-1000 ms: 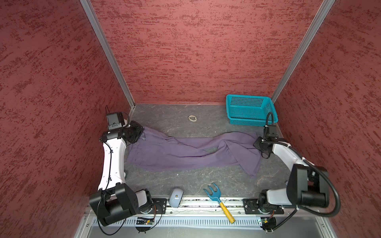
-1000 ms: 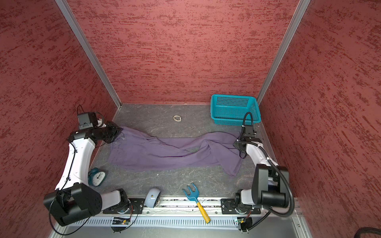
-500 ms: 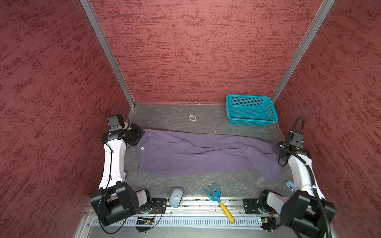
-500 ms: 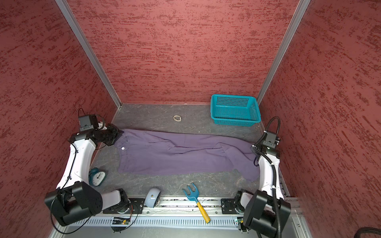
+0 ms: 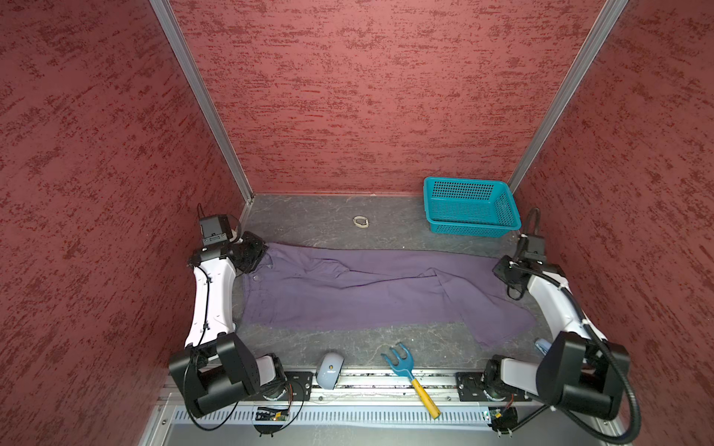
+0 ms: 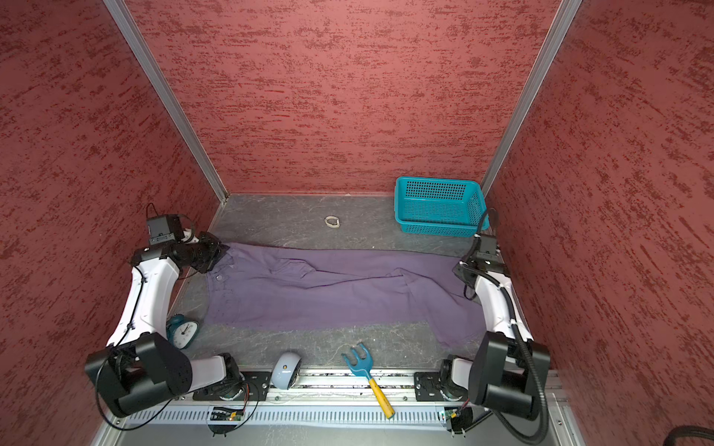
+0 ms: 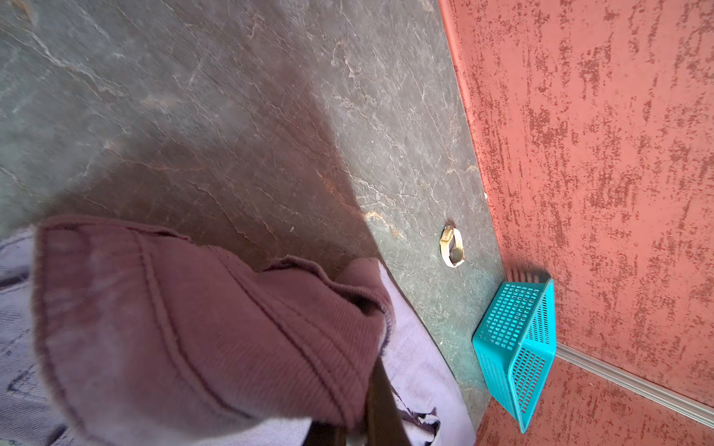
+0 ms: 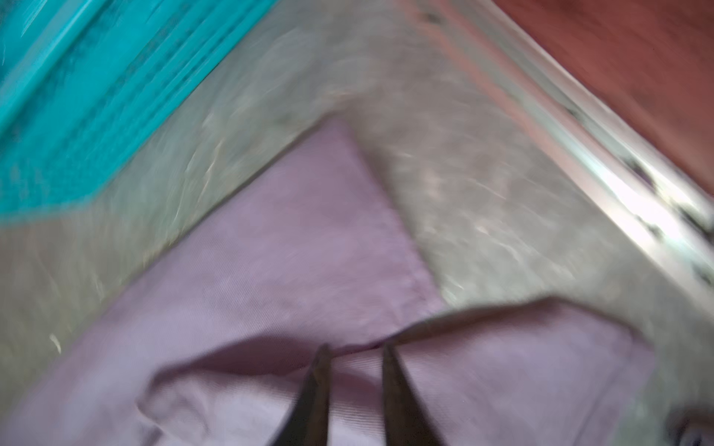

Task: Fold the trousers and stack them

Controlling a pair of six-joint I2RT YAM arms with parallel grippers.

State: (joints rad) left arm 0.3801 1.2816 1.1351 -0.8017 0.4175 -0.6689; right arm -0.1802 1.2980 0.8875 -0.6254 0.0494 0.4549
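Colours and patterns
Trousers (image 5: 347, 297) plain muted purple; basket (image 5: 469, 228) teal, grid-pierced; walls (image 5: 367, 96) red, dark-streaked; table (image 5: 309, 220) grey, pale-veined; rake (image 5: 400, 361) blue, yellow-handled; clock (image 6: 183, 332) teal, white-faced.

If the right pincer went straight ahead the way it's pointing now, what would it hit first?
Most likely the trousers: the right pincer points down at cloth right at its tips. Beyond the hem is bare table, with the basket off to the side. The wrist view is blurred, so depth is unsure.

No legible text, labels, numbers — none
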